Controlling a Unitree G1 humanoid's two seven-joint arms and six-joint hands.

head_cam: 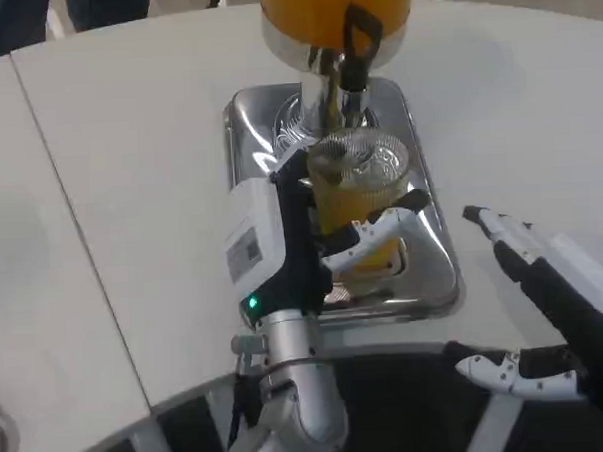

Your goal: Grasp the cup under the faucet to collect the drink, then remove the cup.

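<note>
Both hands show: the left hand [312, 236] has its fingers clamped around the cup [358, 188] of orange drink beneath the faucet [343, 79]. To the right, the right hand [555, 305] rests with fingers spread apart, holding nothing.

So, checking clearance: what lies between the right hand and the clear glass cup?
In the head view, the silver drip tray's edge and bare white table separate the right hand from the cup.
</note>
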